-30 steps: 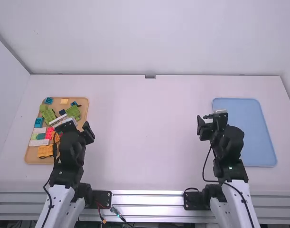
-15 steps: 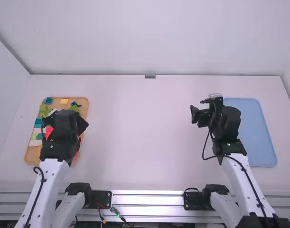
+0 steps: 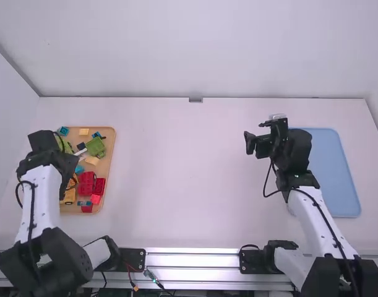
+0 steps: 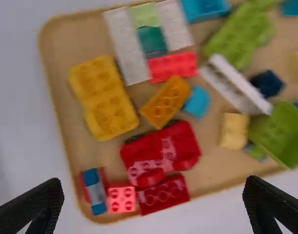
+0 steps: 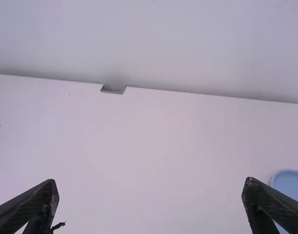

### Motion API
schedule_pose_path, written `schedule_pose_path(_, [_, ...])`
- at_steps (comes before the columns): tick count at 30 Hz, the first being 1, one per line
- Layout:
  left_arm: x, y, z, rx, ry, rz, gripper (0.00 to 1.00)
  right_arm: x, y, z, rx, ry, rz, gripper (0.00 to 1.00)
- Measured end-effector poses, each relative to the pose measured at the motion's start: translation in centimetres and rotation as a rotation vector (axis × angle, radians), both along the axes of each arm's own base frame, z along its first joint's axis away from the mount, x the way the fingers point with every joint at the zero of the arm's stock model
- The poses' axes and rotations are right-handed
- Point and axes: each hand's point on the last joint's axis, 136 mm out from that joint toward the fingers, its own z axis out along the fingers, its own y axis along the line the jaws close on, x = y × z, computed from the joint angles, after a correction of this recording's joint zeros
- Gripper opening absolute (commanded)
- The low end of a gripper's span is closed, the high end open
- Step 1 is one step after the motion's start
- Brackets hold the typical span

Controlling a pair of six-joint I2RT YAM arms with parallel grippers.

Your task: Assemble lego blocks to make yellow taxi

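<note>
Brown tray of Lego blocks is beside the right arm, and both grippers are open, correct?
Wrong side: the high view shows the brown tray beside the left arm. The left gripper and right gripper are both open, as you say.

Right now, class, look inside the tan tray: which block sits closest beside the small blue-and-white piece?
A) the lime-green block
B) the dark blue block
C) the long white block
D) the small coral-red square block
D: the small coral-red square block lies right beside the blue-and-white piece, near one corner of the tan tray.
</note>
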Motion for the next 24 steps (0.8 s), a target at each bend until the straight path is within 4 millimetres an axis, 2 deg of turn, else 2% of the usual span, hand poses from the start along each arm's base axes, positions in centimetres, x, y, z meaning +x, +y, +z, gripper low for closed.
schedule_pose_path(2, [-1.7, 0.2, -0.9, -0.045, 0.038, 0.090, 0.99, 0.1, 0.0, 0.1, 0.000, -0.006, 0.003, 0.99])
schedule_pose_path(5, [-2.6, 0.5, -1.5, -0.064, 0.056, 0.168, 0.99, 0.2, 0.0, 0.3, 0.000, -0.014, 0.003, 0.99])
schedule_pose_path(10, [-1.2, 1.6, -2.3, -0.044, 0.032, 0.154, 0.99, 0.2, 0.0, 0.3, 0.001, -0.013, 0.003, 0.99])
schedule_pose_path(13, [0.1, 2.1, -3.9, -0.080, 0.031, 0.101, 0.99, 0.2, 0.0, 0.3, 0.002, -0.013, 0.002, 0.99])
schedule_pose_path(18, [-0.9, 2.3, -8.0, -0.192, 0.131, 0.124, 0.99, 0.2, 0.0, 0.2, 0.000, -0.013, 0.003, 0.99])
schedule_pose_path(21, [-1.2, 2.3, -9.4, -0.221, 0.167, 0.136, 0.99, 0.2, 0.0, 0.2, 0.001, -0.013, 0.003, 0.99])
schedule_pose_path(24, [-0.8, 2.6, -9.8, -0.216, 0.158, 0.138, 0.99, 0.2, 0.0, 0.2, -0.001, -0.013, 0.003, 0.99])
